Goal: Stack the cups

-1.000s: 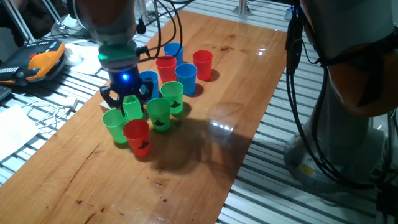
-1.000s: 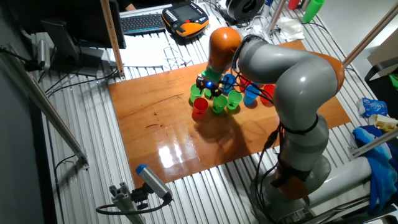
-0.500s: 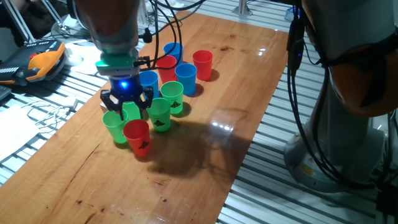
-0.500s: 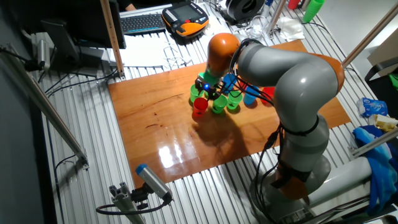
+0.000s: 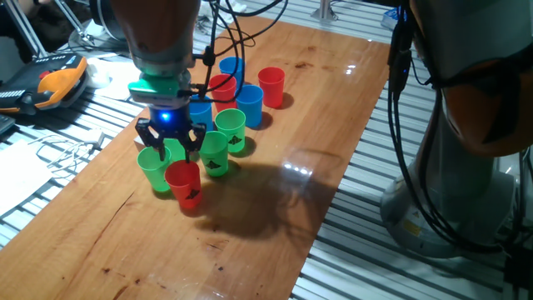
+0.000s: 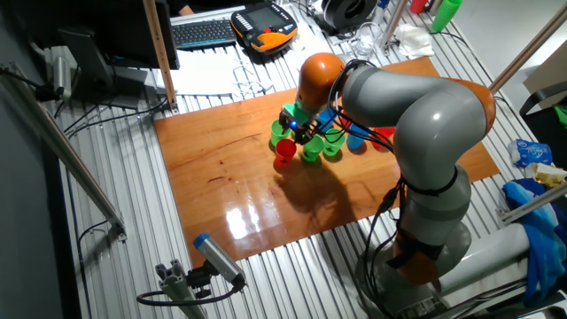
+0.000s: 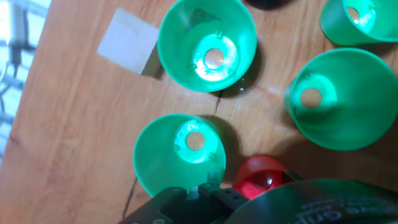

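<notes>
The claw (image 5: 171,137) is being held open above a green cup (image 5: 176,150) near the worktop's (image 5: 275,217) left edge. Green cups (image 7: 207,43) are being viewed from above.

Four green cups stand open on the wooden tabletop (image 7: 68,124). Left of the uppermost green cup (image 7: 207,43) lies a pale wooden cube (image 7: 127,42); below it, another green cup (image 7: 180,152) just beside a red cup (image 7: 261,177).

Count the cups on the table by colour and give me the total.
Green cups: 4
Red cups: 3
Blue cups: 3
Total: 10 cups
</notes>
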Controlling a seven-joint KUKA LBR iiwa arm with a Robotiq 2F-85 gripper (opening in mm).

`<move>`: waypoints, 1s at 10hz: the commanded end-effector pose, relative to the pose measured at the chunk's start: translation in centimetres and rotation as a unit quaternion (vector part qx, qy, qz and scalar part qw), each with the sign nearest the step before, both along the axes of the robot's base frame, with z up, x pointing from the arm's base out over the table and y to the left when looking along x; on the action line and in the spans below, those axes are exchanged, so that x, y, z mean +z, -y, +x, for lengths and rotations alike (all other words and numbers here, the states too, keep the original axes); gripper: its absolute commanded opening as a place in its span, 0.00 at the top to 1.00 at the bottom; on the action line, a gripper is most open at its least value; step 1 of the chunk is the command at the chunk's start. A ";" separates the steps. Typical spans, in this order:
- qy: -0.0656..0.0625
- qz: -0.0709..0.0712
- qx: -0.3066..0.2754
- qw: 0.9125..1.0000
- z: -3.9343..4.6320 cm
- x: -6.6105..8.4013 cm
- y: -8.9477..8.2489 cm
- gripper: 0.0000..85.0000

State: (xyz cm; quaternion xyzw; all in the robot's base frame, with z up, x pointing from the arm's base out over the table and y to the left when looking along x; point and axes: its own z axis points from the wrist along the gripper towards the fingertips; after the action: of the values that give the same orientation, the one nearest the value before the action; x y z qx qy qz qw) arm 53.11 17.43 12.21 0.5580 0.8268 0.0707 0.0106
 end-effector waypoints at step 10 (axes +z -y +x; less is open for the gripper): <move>0.001 0.016 -0.098 0.995 0.48 -0.8 -0.6 0.40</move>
State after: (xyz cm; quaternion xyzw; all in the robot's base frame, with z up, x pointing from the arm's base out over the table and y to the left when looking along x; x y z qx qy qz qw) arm 53.60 18.07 11.34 0.6370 0.7663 0.0833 0.0108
